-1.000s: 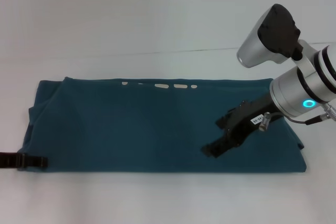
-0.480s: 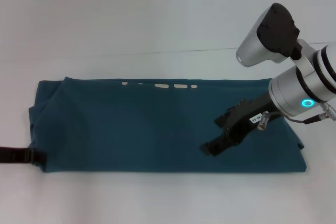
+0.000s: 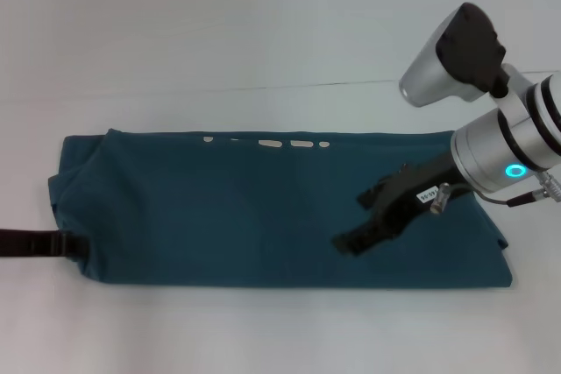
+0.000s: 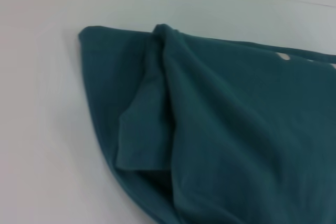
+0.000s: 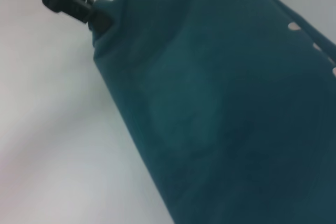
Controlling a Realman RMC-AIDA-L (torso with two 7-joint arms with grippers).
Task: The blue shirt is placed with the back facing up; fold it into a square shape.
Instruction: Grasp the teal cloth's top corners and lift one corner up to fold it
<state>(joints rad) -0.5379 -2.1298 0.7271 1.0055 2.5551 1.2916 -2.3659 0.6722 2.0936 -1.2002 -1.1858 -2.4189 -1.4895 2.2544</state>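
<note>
dark teal-blue knit T-shirt (image 3: 263, 212): folded into a long band across the white table (image 3: 263, 32) | left gripper (image 3: 74, 243): at the band's left end, clamped on that edge | right gripper (image 3: 366, 219): above the band's right part, fingers spread, holding nothing | white label on right gripper: writing too small to read

The light is even and rather soft, falling from above. The white table (image 3: 263, 32) looks bright, with no strong glare. The blue shirt (image 3: 263, 216) shows only faint shading in its folds. A weak shadow lies under the right gripper (image 3: 368, 221). In both wrist views the cloth is slightly blurred, and the table edges there have a pale pinkish tone.
</note>
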